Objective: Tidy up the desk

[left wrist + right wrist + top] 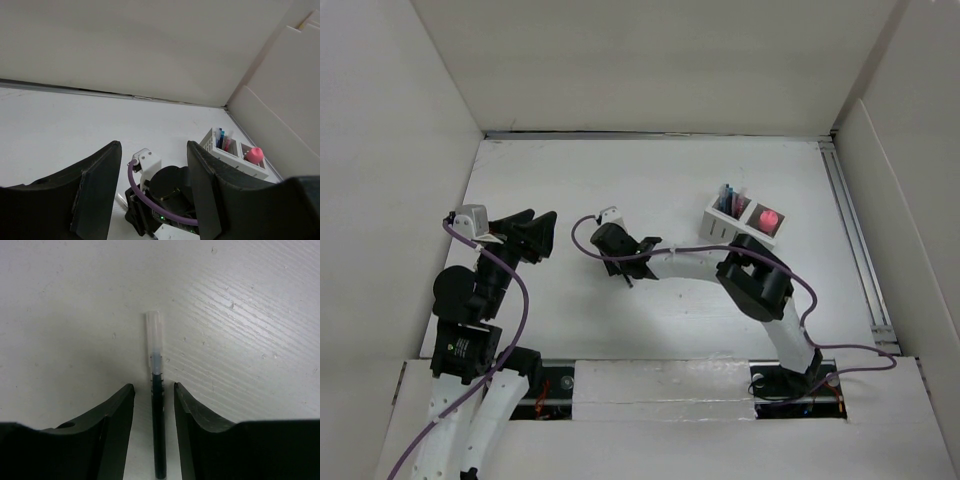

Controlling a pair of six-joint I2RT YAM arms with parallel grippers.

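The white desk (720, 300) carries a pen with a dark barrel and a clear cap (158, 415), lying flat. My right gripper (154, 387) is lowered over it near the desk's middle (617, 268). Its jaws are open with one on each side of the barrel, a small gap on both sides. A short end of the pen (628, 281) shows below the gripper in the top view. My left gripper (540, 238) is open and empty, raised at the left and pointing toward the right arm; nothing lies between its fingers (95, 190).
A small white slotted organizer (745, 222) stands at the back right, with several coloured pens (728, 200) in one slot and a pink object (767, 216) in another. It also shows in the left wrist view (235, 155). Tall white walls border the desk.
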